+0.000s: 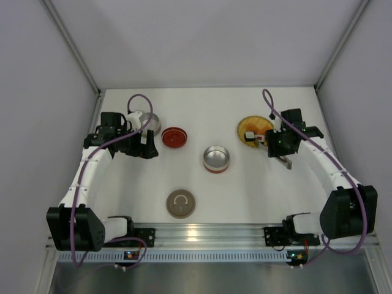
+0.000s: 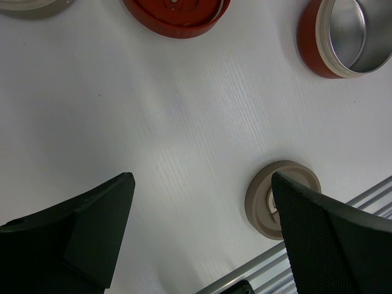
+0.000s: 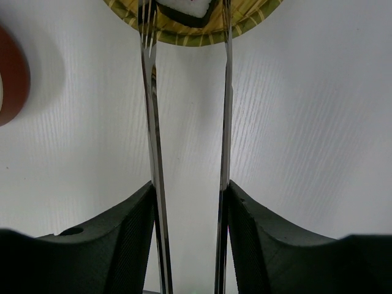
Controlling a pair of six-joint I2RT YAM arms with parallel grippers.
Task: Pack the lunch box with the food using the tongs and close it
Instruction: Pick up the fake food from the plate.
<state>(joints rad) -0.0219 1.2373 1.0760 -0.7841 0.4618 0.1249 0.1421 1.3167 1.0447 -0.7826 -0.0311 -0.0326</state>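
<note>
Right hand [image 3: 187, 196] clamping the tongs [image 3: 153, 122] over the yellow plate [image 3: 245, 24]
The tong tips are straddling a white roll [image 3: 187, 6] on the plate, which is lying at two o'clock from the open red tin [image 1: 216, 158]. The left hand [image 2: 201, 184] is hovering, fingers wide apart, above the worktop [image 2: 153, 122].

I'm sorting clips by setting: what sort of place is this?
Probably a lab robot cell: plain white walls enclose a white table, and a left arm and right arm are bolted to a metal rail.
</note>
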